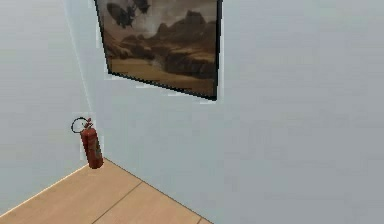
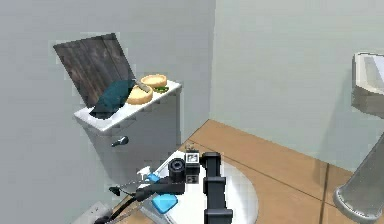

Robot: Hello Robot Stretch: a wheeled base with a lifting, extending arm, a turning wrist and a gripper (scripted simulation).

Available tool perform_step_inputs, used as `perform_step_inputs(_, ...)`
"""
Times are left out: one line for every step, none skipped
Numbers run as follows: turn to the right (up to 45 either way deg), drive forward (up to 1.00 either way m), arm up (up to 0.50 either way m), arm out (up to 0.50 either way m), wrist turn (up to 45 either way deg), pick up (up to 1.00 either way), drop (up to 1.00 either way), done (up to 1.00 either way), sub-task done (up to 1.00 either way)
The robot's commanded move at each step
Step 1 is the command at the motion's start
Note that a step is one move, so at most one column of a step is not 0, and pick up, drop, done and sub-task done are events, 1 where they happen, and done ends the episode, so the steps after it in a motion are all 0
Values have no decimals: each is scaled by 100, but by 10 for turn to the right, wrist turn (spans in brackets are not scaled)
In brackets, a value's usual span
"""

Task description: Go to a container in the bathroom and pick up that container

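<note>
The tank [image 2: 130, 125] doubles as a shelf here. Two round tan containers [image 2: 153, 82] sit on its lid beside a teal bundle [image 2: 113, 97], with a dark board [image 2: 92, 60] standing behind them. Either could be the one to pick up. The arm [image 2: 213, 195] reaches out over the closed seat [image 2: 245, 190], so the hand [image 2: 140, 188] hangs low by the tank's front — below the lid, I judge. A small blue thing [image 2: 164, 203] lies at it. I cannot tell how its fingers stand, or whether it holds anything. Ahead, a painting [image 1: 160, 40] and an extinguisher [image 1: 91, 145] mark the corner.
</note>
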Motion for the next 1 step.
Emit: perform_step_inputs(0, 0, 0, 0, 450, 0, 0, 0, 0)
